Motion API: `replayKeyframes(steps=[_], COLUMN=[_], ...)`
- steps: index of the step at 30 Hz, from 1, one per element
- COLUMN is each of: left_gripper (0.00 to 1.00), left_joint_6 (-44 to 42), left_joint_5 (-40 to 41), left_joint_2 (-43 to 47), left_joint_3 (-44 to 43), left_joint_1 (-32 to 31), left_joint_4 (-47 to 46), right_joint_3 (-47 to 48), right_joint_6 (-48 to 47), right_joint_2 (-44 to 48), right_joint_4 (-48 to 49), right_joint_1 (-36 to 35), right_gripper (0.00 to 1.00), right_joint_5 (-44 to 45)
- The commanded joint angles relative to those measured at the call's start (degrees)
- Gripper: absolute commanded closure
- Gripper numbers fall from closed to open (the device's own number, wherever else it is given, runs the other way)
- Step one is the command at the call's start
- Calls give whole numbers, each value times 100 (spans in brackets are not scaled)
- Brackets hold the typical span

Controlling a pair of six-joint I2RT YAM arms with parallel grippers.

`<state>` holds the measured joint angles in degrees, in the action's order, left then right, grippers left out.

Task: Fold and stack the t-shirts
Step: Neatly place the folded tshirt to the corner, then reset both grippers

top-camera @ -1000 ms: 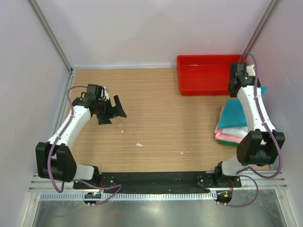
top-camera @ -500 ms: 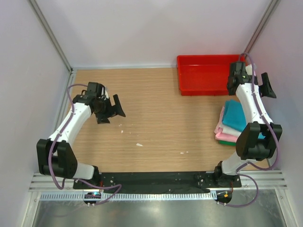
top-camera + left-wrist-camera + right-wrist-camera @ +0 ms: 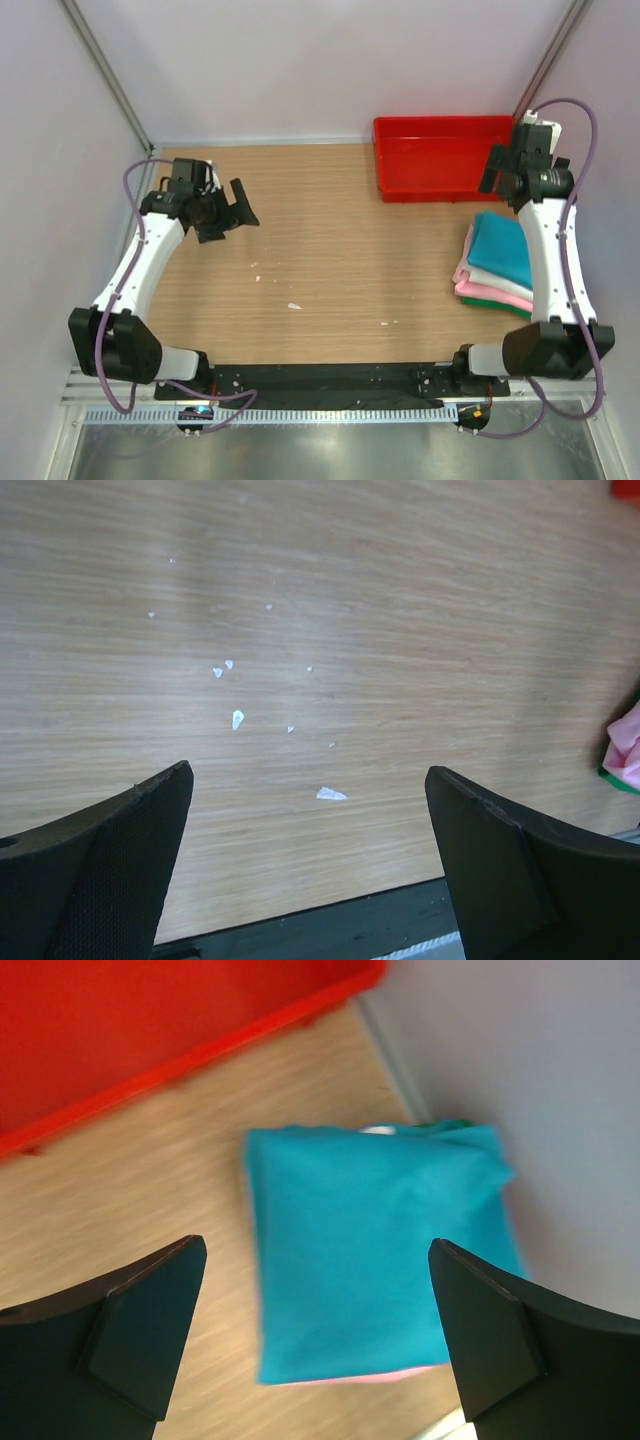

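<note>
Tabletop: t-shirts beneath right end effector

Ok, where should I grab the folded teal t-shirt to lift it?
Probably at its straight edge toward the open table, coming down from above: the teal t-shirt lies flat atop the stack, and the wall crowds its other side.

Beside the red rectangular plastic tray, a plain teal folded cloth t-shirt tops white, pink and green folded cloth shirts.
</note>
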<state>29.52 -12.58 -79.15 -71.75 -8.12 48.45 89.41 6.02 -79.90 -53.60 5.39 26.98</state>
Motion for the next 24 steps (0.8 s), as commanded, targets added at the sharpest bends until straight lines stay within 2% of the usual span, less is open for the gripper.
replayKeyframes(steps=[1, 2, 5, 9, 12, 18, 24], left_gripper=[0, 0, 0, 0, 0, 0, 0], left_joint_6=[19, 54, 19, -341, -535, 114, 634], left_joint_5=[377, 492, 755, 1213, 1591, 1847, 2048], left_joint_2=[610, 699, 1138, 1876, 2702, 4379, 5146], left_joint_3=[-445, -489, -604, -657, -192, 1169, 1707], left_joint_1=[91, 91, 91, 100, 91, 100, 91], left_joint_4=[-396, -528, -722, -468, -380, -424, 68], right_joint_3=[-658, -818, -1309, -1794, -2312, -3279, -4106], right_joint_6=[803, 882, 988, 1348, 1560, 1779, 2262], right_joint_2=[1069, 1238, 1784, 2355, 2846, 3612, 4341], right_joint_4=[1166, 1586, 2063, 2495, 2478, 1995, 1766], right_joint_1=[6, 6, 6, 6, 6, 6, 6], right_gripper=[1, 0, 0, 0, 0, 0, 0], right_joint_5=[-1730, -1827, -2398, -2970, -3050, -2927, -2988])
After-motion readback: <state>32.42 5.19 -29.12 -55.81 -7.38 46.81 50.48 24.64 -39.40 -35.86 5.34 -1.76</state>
